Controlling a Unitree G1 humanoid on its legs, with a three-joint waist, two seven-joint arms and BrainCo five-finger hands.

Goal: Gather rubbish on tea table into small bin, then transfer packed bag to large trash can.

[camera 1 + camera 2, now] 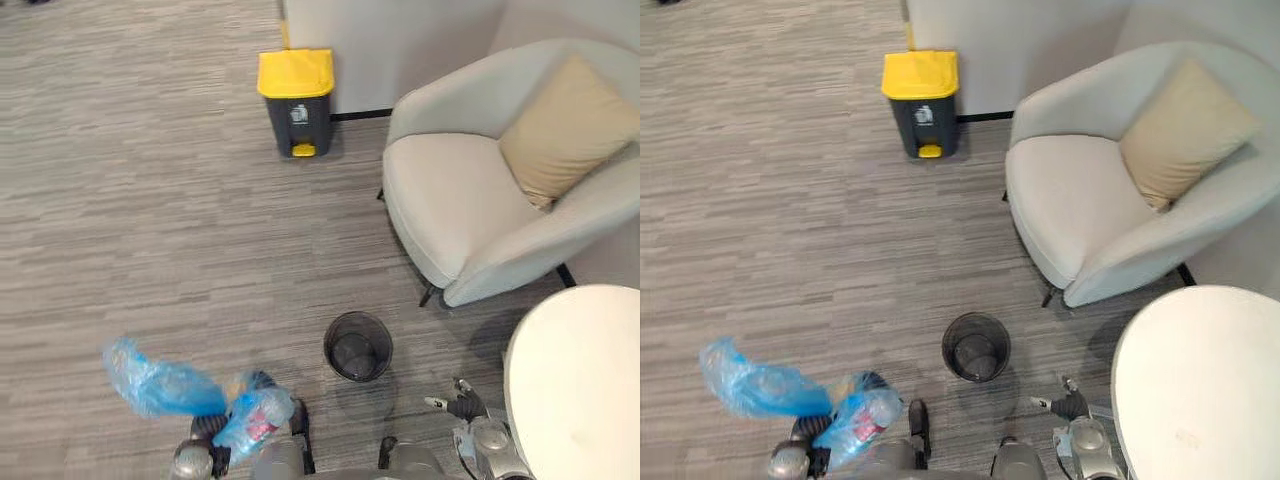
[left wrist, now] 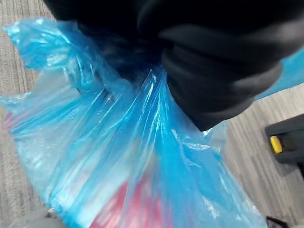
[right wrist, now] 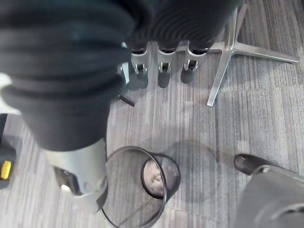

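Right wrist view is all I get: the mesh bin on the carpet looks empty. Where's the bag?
Observer: The blue bag hangs at the robot's left, its gathered neck running up under the left hand.
Operator: Is it packed?
Observer: Something red shows through it in the left wrist view.
Operator: And the big can's lid?
Observer: The large trash can stands ahead, its yellow lid down.

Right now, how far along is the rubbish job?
Done: the packed blue bag is out of the small bin. In hand: the left hand holds it, right hand open. Left: carry it to the closed yellow-lidded trash can.
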